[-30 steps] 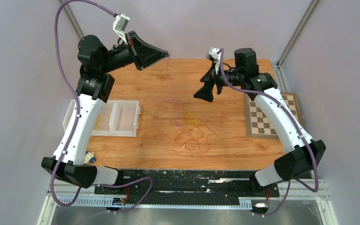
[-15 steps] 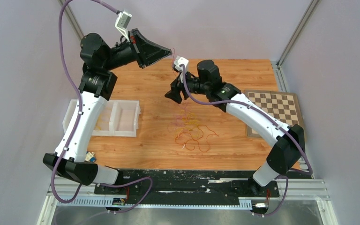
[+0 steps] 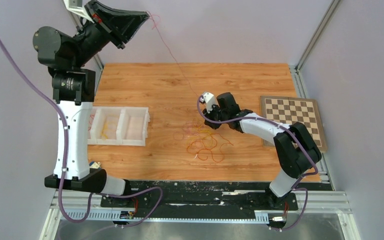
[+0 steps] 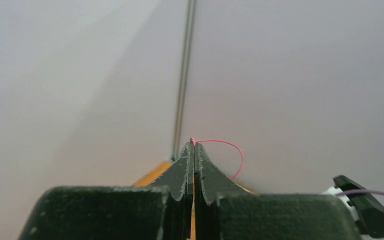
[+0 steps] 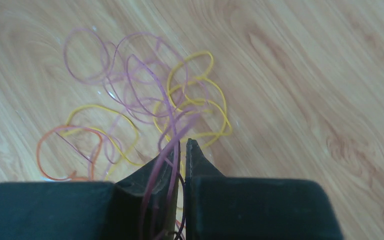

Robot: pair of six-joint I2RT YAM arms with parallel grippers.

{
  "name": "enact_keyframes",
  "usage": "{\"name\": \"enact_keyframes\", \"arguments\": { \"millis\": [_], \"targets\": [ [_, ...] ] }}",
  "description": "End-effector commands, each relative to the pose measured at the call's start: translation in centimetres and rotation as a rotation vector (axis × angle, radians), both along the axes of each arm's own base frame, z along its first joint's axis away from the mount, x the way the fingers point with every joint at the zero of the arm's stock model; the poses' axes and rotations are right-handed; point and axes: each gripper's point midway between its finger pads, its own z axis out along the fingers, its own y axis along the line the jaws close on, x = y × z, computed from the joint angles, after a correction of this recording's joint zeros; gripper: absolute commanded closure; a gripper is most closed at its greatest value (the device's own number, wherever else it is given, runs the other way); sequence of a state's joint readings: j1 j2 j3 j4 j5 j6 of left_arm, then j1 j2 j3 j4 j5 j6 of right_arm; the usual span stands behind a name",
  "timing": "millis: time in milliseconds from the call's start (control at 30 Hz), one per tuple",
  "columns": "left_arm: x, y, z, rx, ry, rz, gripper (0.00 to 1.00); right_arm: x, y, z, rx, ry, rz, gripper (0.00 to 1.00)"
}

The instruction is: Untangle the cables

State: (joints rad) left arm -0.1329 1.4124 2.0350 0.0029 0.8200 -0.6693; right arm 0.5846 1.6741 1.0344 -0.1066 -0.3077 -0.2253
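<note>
Looks partly done imo: left gripper [image 4: 193, 146] clamped on 1 pink cable [image 3: 172, 54] pulled up high, right gripper [image 5: 183, 146] pinching it low, other cables [image 3: 206, 142] knotted mid-table [image 3: 260, 80].

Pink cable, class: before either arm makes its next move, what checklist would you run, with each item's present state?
1. Left fingers shut on pink cable: ok.
2. Pink cable lifted, stretched from left fingers down toward right arm: ok.
3. Right fingers closed on pink cable above the pile: ok.
4. Single strand between right fingers: not ok, several pass through.
5. Pink cable clear of yellow cable: not ok, their loops cross.
</note>
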Motion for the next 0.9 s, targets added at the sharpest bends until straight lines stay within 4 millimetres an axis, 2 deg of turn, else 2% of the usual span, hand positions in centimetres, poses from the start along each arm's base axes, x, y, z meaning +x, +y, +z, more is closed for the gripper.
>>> {"name": "enact_keyframes", "arguments": {
  "millis": [0,167,267,367,500,600,733,867],
  "targets": [
    [0.4,3.5,2.9,-0.064,-0.07,0.168,1.0,1.1,-2.4,1.1,0.0,-0.067,-0.017,0.95],
    [1.0,7.2,4.5,-0.1,-0.088,0.318,1.0,0.8,-5.1,-1.7,-0.062,0.007,-0.039,0.96],
    [1.2,9.5,5.3,-0.125,-0.103,0.416,1.0,0.5,-6.2,-3.4,-0.097,0.06,-0.048,0.91],
    [1.4,12.1,5.9,-0.148,-0.113,0.517,1.0,0.0,-6.9,-5.0,-0.134,0.105,-0.038,0.81],
    [2.0,14.6,6.2,-0.184,-0.095,0.578,1.0,-0.3,-7.6,-6.5,-0.167,0.142,-0.03,0.82],
    [2.5,15.9,6.2,-0.21,-0.069,0.592,1.0,-0.1,-7.9,-6.8,-0.173,0.155,-0.038,0.81],
    [3.5,17.1,4.6,-0.206,-0.001,0.583,1.0,-0.2,-8.0,-6.6,-0.159,0.171,-0.039,0.81],
    [3.2,18.7,3.6,-0.186,0.006,0.63,1.0,-0.4,-7.7,-5.6,-0.134,0.176,-0.029,0.8]
  ]
}}
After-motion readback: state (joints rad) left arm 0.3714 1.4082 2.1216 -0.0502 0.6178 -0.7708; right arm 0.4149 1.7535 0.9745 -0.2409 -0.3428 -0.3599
